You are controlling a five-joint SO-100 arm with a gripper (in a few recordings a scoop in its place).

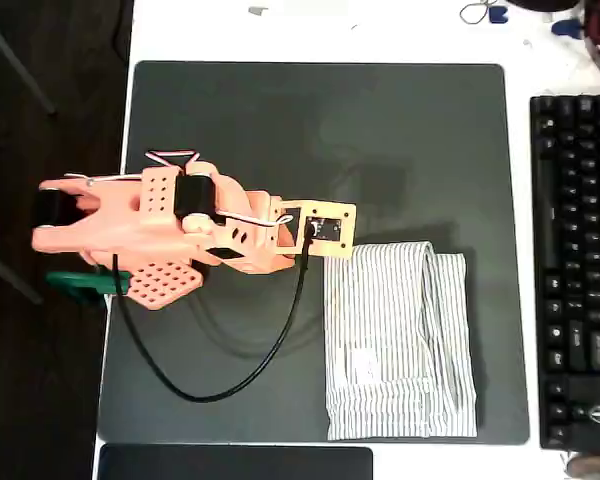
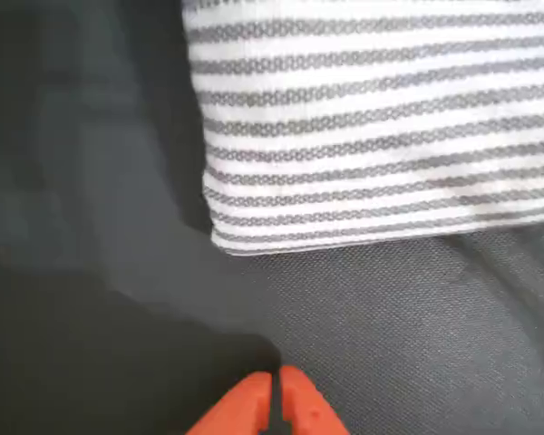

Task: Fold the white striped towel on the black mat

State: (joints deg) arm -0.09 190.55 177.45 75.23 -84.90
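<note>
Striped white cloth, the white striped towel [image 1: 400, 340], is seen lying folded on the black mat [image 1: 280, 130], toward its lower right. Clenched and empty, the claw [image 2: 274, 403] is held just beside a corner; another fold, possibly, calls for gripping that edge.

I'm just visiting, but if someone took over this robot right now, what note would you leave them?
Gripper: shut, holding nothing, just above the black mat near a corner of the white striped towel.
Towel: lies on the mat's lower right in the overhead view, already folded over, layers showing along its right side.
Left: judge whether another fold is wanted; otherwise pull the arm back.
</note>
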